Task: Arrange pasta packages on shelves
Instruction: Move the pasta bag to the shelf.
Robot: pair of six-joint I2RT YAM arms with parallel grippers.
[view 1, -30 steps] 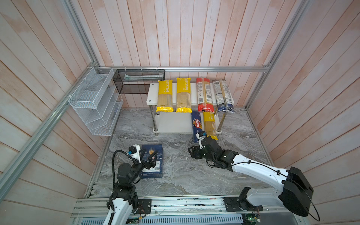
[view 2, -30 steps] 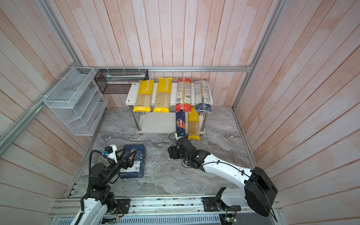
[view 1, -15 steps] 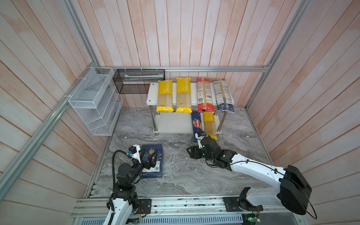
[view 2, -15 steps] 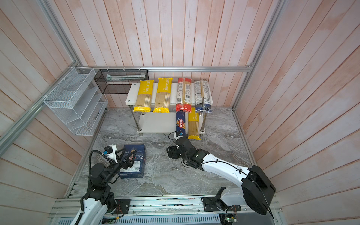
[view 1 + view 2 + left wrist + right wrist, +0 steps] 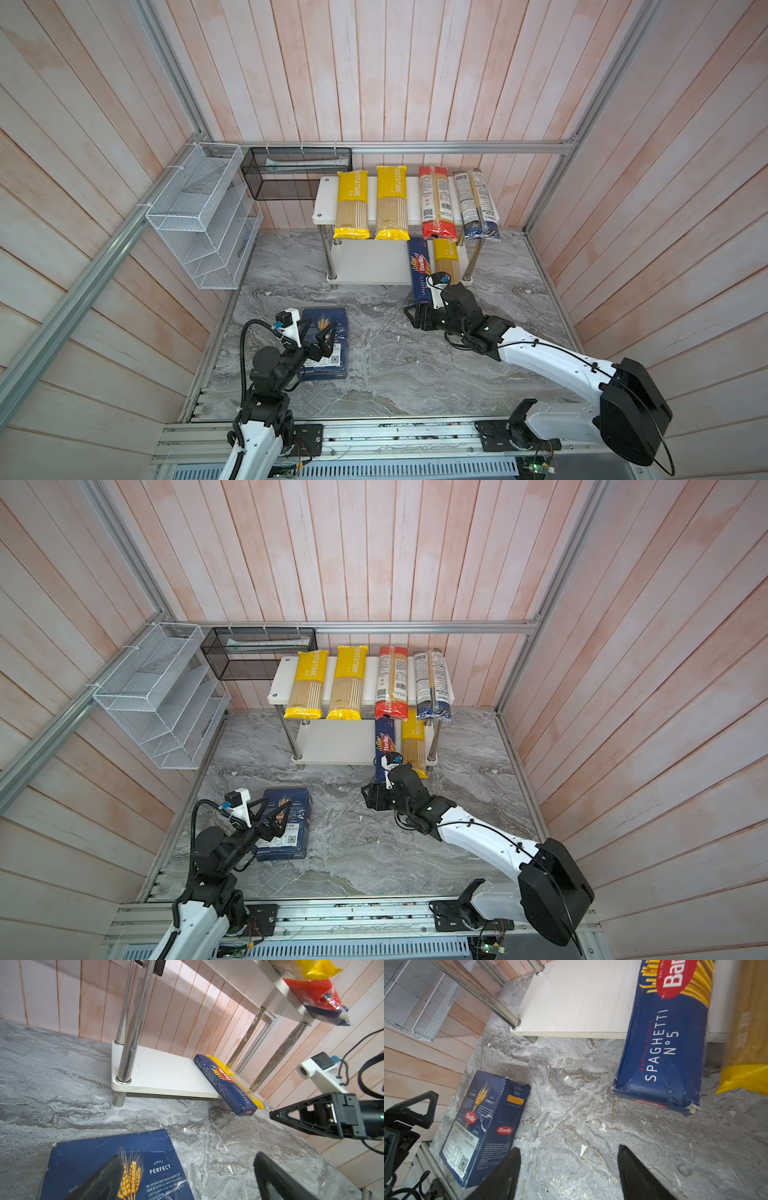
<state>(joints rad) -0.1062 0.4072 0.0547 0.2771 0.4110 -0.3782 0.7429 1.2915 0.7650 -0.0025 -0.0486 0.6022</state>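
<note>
The shelves are a two-tier rack with an upper board (image 5: 326,199) and a lower board (image 5: 365,266). On the upper board lie two yellow pasta packages (image 5: 352,203) (image 5: 391,203), a red-ended bag (image 5: 434,203) and a dark-blue-ended bag (image 5: 476,203). On the lower board a Barilla spaghetti box (image 5: 662,1043) and a yellow bag (image 5: 446,259) stick out over the front edge. My right gripper (image 5: 569,1157) is open above bare floor, just in front of that box. A wider Barilla box (image 5: 328,345) lies flat on the floor. My left gripper (image 5: 187,1167) hangs open over its edge, holding nothing.
A white wire basket (image 5: 199,216) hangs on the left wall. A black mesh basket (image 5: 291,174) hangs at the back, beside the rack. Chrome legs (image 5: 126,1043) stand at the rack's corners. The lower board's left half (image 5: 166,1072) is bare. Wooden walls close in on three sides.
My right gripper has drifted slightly toward the spaghetti box end, and its jaws stand a little wider. The left arm and the packages have not moved.
</note>
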